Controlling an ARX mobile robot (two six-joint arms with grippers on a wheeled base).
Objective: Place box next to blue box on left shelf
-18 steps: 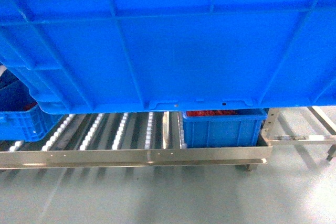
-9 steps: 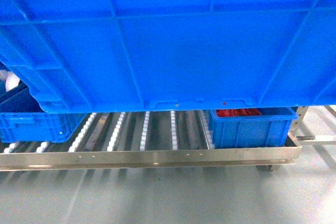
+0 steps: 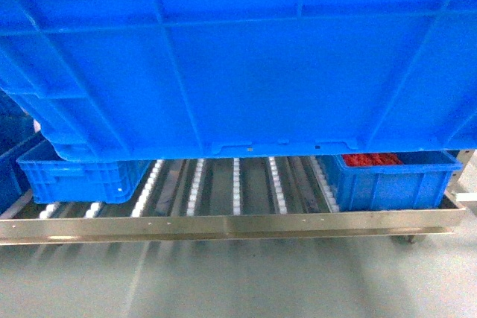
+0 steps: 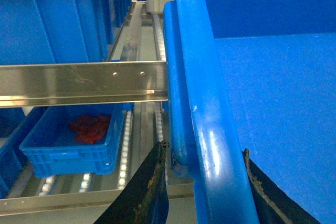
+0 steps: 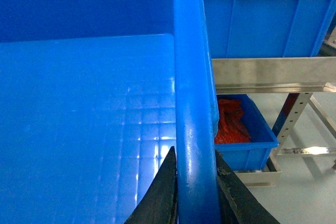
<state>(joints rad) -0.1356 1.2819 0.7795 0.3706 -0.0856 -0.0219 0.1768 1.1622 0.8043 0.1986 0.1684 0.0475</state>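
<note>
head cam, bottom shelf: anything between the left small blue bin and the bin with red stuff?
Nothing. Between the left bin and the red-filled bin, the head view shows only bare roller tracks.

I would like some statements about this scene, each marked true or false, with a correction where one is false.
1. The big blue crate rests on the rollers of the lower shelf. False: it hangs above them, held up at its rim.
2. The small blue bin at the right end of the lower shelf holds something red. True.
3. The right hand is open and away from the crate. False: its fingers sit on both sides of the crate's rim.
4. Another blue bin stands at the left end of the lower shelf. True.
5. The left hand holds the crate's rim. True.
</note>
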